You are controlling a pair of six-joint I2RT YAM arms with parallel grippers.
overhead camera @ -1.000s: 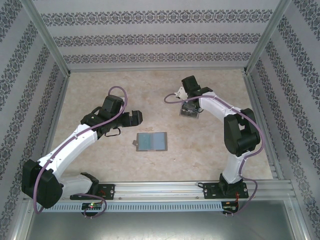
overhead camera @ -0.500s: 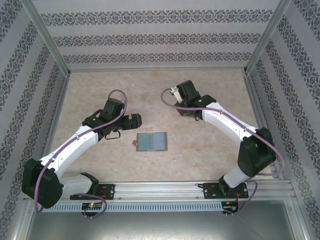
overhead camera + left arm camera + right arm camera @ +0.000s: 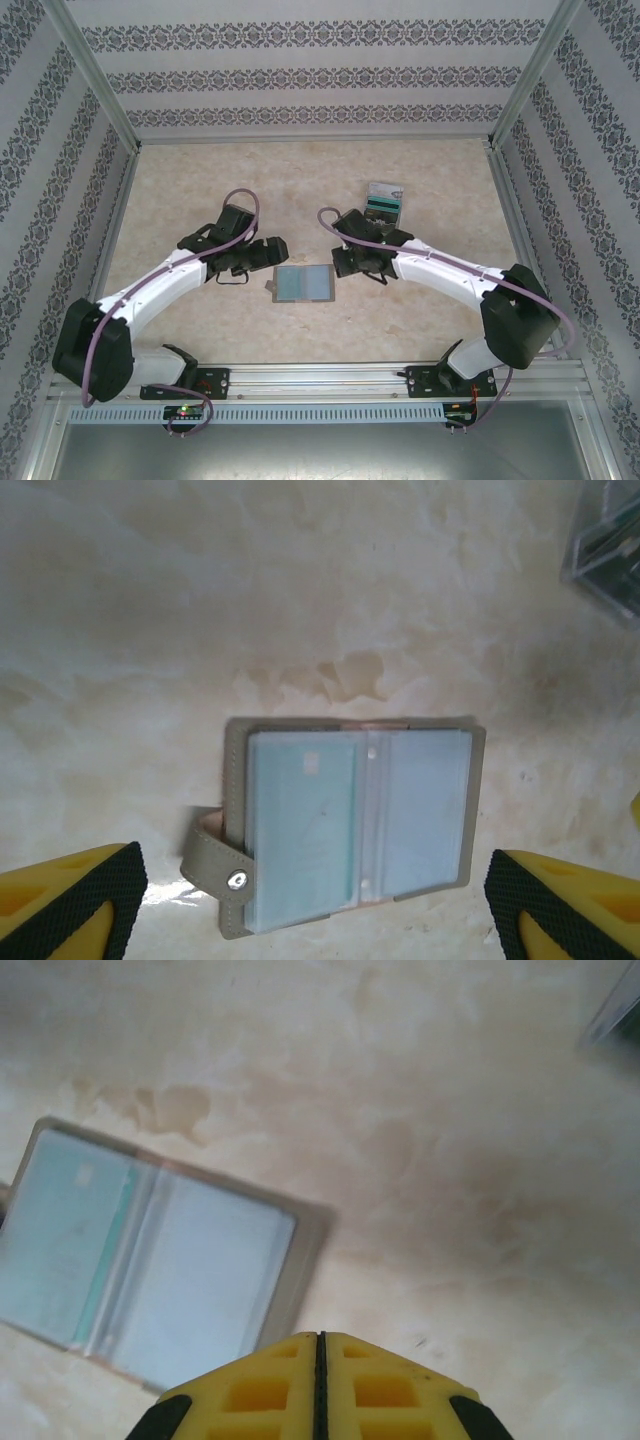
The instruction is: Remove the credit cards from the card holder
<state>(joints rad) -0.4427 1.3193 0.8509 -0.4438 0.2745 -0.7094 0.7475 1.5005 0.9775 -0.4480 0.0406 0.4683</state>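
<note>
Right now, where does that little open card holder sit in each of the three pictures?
Top external: the card holder lies open near the picture's centre.
Left wrist: lower centre, tab at its left.
Right wrist: left half, tilted.
Shared landmark: the clear plastic case, up and right of it in every view.

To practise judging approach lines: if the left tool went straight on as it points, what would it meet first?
Most likely the open card holder, ahead between the spread fingers of the left tool; depth is unclear.
</note>
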